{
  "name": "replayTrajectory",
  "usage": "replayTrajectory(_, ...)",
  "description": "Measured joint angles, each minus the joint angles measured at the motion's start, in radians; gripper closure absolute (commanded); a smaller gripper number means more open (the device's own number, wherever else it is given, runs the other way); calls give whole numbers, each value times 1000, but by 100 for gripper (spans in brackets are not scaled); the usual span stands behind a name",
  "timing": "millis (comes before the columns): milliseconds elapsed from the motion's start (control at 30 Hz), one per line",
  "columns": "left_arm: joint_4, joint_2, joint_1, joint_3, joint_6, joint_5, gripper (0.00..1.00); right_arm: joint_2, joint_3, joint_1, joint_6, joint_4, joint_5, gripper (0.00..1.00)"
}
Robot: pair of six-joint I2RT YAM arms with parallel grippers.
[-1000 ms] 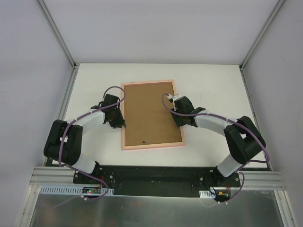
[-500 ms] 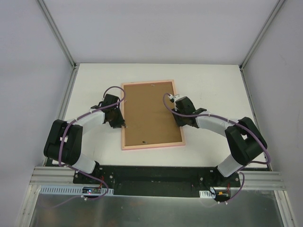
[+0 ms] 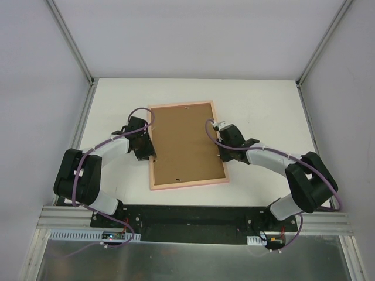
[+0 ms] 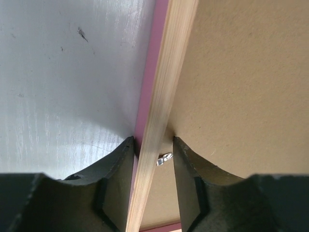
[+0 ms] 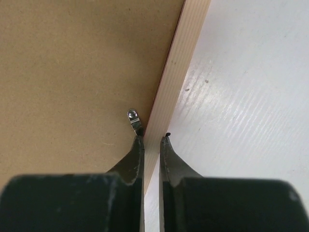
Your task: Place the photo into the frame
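The frame point(image 3: 187, 184), back-up on the counter point(image 3: 263, 111), has the left end effector point(image 4: 150, 141) open around one long rail and the right end effector point(image 5: 150, 139) at the other; backing board point(image 3: 184, 143) removal is judged next, the photo being unseen.

Matt brown fibre backing board point(image 5: 72, 63), thin pale grainy wooden frame point(image 5: 178, 72), tiny shiny metal clip point(image 5: 133, 118), smooth white glossy table point(image 5: 241, 96).

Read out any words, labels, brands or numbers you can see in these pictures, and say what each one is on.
None can be read. The brown backing board and the frame show no print in any view. The small circuit board at the near edge may carry markings, but it is too small to tell.
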Motion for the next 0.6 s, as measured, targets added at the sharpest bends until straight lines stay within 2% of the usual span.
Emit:
replayTrajectory(167, -30, -14, 1, 15, 1, -1, 51, -6, 0, 19, 8, -22, -10, 66)
replayTrajectory(267, -61, -14, 11, 69, 2, -7, 49, -11, 0, 30, 4, -49, -27, 54)
replayTrajectory(400, -80, 5, 47, 200, 13, -29, 50, -36, 3, 38, 4, -89, -42, 49)
replayTrajectory(600, -105, 140, 87, 431, 107, -74, 48, -53, 68, 16, 11, -138, -40, 43)
